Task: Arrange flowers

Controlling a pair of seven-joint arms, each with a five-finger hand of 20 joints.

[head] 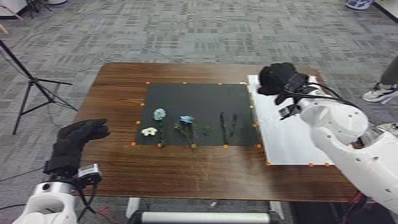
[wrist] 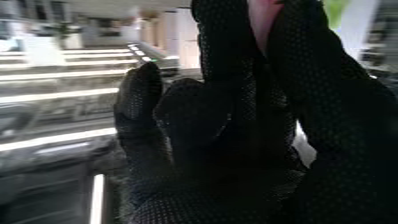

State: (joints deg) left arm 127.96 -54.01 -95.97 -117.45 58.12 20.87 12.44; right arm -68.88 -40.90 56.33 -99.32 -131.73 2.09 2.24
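No readable text or numbers anywhere.

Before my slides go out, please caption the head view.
Blue flowers, a white blossom and dark stems on a black mat, between the robot's left hand and right hand.

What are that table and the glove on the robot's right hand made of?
The table looks like brown wood or wood-look laminate, smooth, with streaky grain. The glove on the right hand seems matte black mesh or knit: fine dots, maybe holes, cover it.
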